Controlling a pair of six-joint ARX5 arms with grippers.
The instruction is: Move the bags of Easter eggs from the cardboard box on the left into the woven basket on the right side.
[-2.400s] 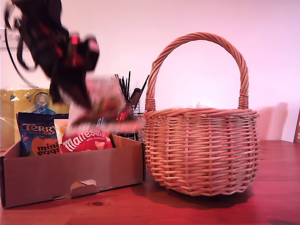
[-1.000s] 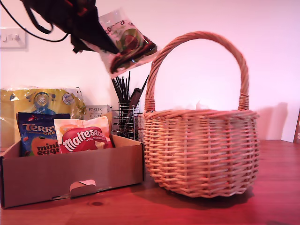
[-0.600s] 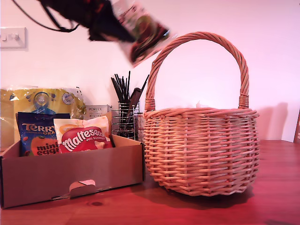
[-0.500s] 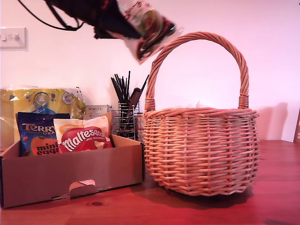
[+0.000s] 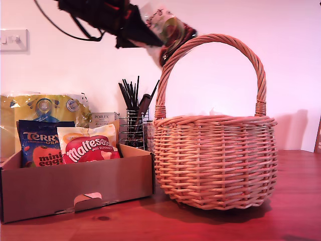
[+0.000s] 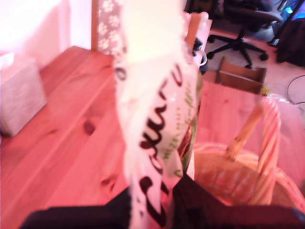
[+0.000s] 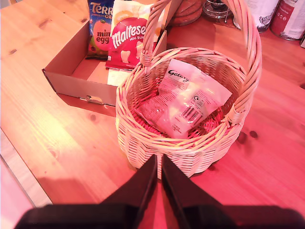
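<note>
Clearance over the arched handle mattered: my first gripper [image 5: 143, 35], clamped on a glossy white Galaxy pouch [image 5: 170, 30], hung beside the tan wicker basket [image 5: 215, 160]; my second gripper [image 7: 158, 167], jaws closed empty, watched above.

A pale wall [image 5: 210, 75] with a light switch [image 5: 12, 39] backs the wooden table [image 5: 296, 201]; an office chair [image 6: 248, 24] stands beyond.
</note>
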